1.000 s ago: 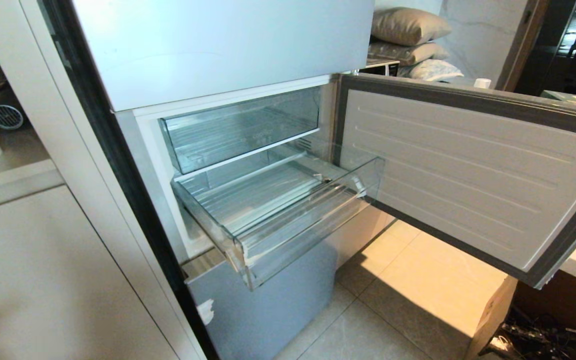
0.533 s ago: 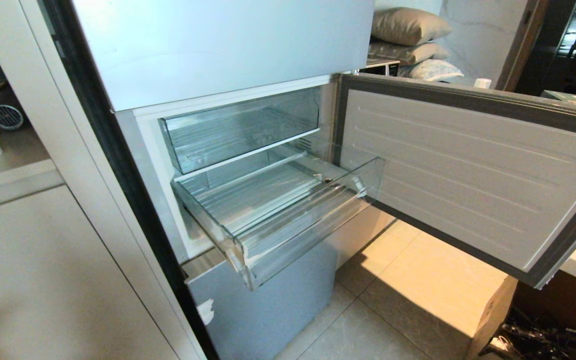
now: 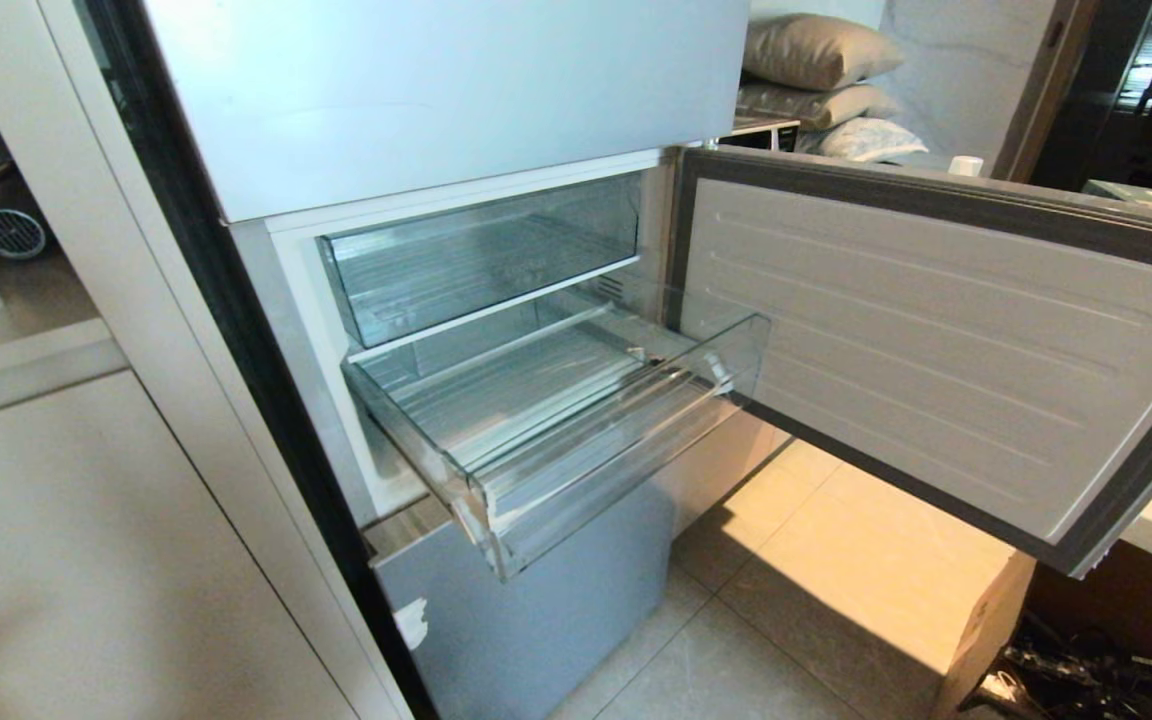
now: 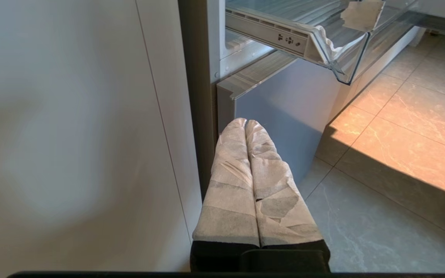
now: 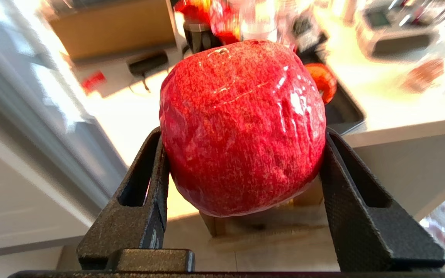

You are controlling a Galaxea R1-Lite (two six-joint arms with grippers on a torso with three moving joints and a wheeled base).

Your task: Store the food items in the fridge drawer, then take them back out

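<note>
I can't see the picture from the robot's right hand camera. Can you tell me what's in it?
The right gripper holds a shiny red apple between its two black fingers, one on each side. Behind it, a blurry pale countertop with cluttered things on it.

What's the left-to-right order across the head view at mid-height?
Beige cabinet → fridge → pulled-out fridge drawer → open fridge door. Neither claw shows in that view.
</note>
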